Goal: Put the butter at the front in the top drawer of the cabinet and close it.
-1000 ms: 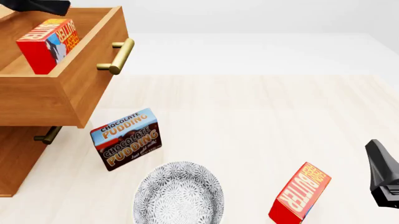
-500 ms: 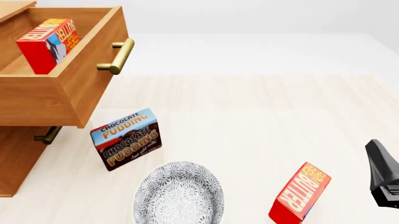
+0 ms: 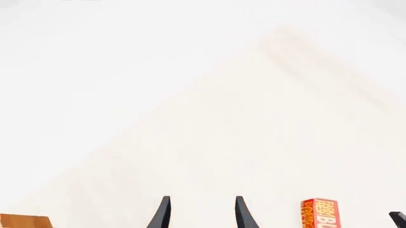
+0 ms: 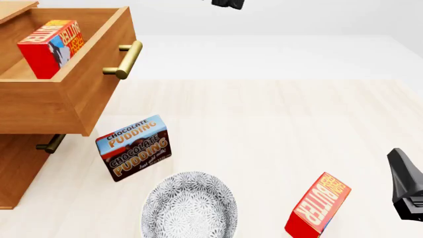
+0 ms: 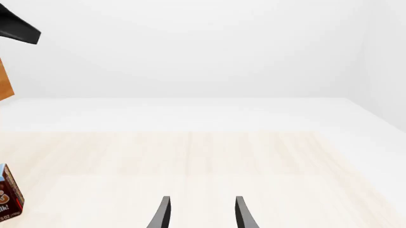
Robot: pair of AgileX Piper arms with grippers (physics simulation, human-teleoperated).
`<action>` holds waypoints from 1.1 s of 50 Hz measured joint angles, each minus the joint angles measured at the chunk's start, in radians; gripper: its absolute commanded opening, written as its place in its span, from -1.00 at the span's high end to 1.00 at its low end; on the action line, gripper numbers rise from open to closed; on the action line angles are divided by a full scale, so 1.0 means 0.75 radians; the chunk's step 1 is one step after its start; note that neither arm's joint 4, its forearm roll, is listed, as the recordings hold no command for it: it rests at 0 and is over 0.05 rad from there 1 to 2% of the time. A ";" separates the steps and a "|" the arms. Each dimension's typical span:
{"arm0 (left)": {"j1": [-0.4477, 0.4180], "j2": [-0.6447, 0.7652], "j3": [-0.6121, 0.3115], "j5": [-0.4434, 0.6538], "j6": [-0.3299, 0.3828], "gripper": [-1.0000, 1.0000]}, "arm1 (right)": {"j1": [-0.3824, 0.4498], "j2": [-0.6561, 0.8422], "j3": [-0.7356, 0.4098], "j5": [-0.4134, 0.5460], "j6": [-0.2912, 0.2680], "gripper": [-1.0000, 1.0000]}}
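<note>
bright even light, sharp render, faint shadows

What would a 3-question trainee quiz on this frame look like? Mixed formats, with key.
1. True or false: the top drawer is shut.
2. The butter inside the drawer is: A) lying flat B) standing tilted C) absent.
3. Which box stands between the cabinet and the patterned bowl?

Key: 1. False, it is pulled open. 2. B. 3. The Chocolate Pudding box.
</note>
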 measured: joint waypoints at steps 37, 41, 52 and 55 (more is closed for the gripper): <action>0.077 -0.026 0.547 -0.541 -0.232 -1.00 | 0.000 0.000 0.000 0.000 0.000 -1.00; 0.085 -0.027 0.588 -0.569 -0.251 -1.00 | 0.000 0.000 0.000 0.000 0.000 -1.00; 0.113 -0.026 0.680 -0.634 -0.292 -1.00 | 0.000 0.000 0.000 0.000 0.000 -1.00; 0.121 -0.026 0.700 -0.647 -0.300 -1.00 | 0.000 0.000 0.000 0.000 0.000 -1.00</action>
